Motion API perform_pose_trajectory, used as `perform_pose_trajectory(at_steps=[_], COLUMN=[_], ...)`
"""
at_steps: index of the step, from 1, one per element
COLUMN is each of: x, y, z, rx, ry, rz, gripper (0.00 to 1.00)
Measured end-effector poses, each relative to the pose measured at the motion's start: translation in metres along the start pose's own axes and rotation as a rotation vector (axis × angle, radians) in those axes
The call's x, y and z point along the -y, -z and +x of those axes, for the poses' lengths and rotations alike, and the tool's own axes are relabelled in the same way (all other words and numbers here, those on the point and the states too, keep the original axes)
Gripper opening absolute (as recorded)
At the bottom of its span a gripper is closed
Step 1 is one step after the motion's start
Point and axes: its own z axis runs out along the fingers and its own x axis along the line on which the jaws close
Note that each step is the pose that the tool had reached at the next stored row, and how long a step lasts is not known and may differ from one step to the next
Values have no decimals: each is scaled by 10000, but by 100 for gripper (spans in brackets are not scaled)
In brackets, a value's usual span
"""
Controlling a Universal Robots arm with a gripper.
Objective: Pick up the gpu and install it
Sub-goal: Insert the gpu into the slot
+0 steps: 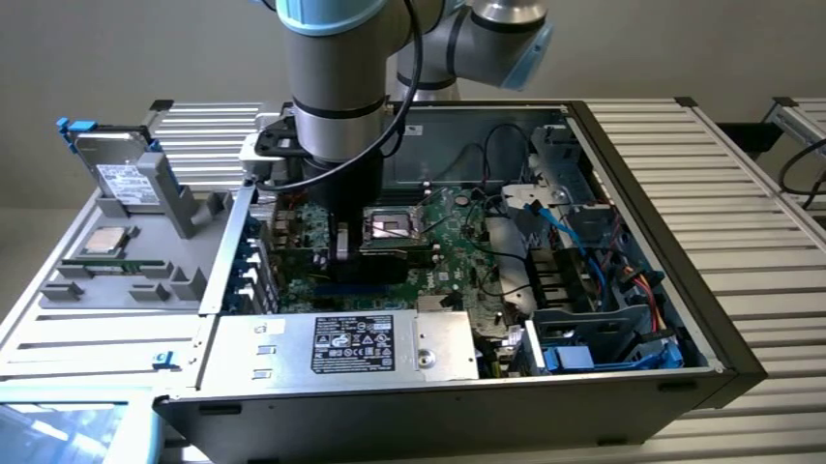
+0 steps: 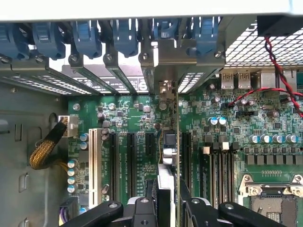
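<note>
You get open entry from above case (image 1: 516, 416). Power supply (image 1: 374, 348) walls one side; cables (image 1: 516, 256) crowd exterior view's right. Blue latches (image 2: 125, 38) close off past gpu (image 2: 168, 141); bare slots (image 2: 131, 158) flank it.

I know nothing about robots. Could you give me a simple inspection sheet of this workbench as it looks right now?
Surface: slatted metal table carrying an open computer case.
Job's things: gpu seen edge-on, upright over the motherboard slots; whether it is seated, cannot tell.
Clutter: grey tray at the exterior view's left, with a hard drive and a processor chip.
Grippers: gripper is inside the case, fingers closed on either side of the gpu.
Cables: blue cables in the case; red-black twisted wire; yellow braided bundle.
Surroundings: plain wall; black cables at the far right; a light-blue-framed object at the near left corner.
</note>
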Motion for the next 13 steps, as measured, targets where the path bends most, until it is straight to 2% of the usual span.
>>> perform_pose_trajectory(at_steps=[13], x=[-6], y=[-28], z=[-1], rx=[0], ry=[-1], rz=[0], gripper=[28])
